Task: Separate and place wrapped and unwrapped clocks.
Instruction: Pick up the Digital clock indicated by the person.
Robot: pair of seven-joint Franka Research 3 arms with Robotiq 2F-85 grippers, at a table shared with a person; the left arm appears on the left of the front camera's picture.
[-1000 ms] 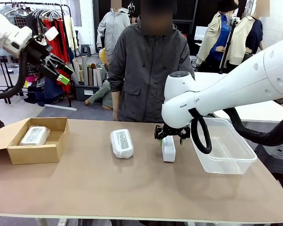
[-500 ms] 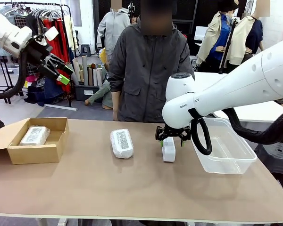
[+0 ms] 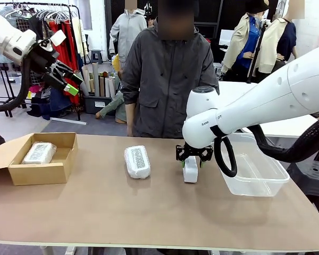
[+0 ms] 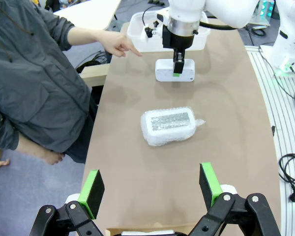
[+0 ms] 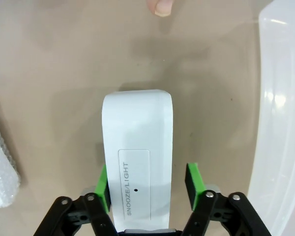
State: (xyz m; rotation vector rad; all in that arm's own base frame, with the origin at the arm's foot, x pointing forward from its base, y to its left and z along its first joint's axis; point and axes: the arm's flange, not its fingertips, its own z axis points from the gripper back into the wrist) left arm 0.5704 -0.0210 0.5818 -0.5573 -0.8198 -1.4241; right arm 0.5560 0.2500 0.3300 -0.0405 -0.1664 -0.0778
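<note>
A: How far along is the sorting now?

B: I judge it about one third done. One wrapped clock (image 3: 39, 153) already lies inside the cardboard box (image 3: 42, 172) at the left end of the bench (image 3: 95, 212). The other wrapped clock (image 3: 137, 161) lies on the bench near the middle, and nothing touches it.

A: And the unwrapped one?

B: The bare white clock (image 3: 190, 171) lies on the bench, just left of the clear plastic bin (image 3: 266, 187), which holds no clock yet. The right end effector (image 5: 147, 186) is down over it, with one green pad at each long side. It is about three quarters spread. On one side a thin gap shows between pad and clock, so I think it does not pinch the clock yet.

A: What about the other arm?

B: The left end effector (image 4: 152, 189) hangs high above the left end, with fingers spread wide and nothing between them.

A: Does the person help?

B: The person's hand (image 4: 119, 45) points with one finger at the bench just beyond the white clock, on the far side.

A: So what is left?

B: In my judgement, the white clock must go into the bin and the second wrapped clock into the box.

A: Please count everything.

B: Two wrapped clocks, one unwrapped clock, one box, one bin, two end effectors
</note>
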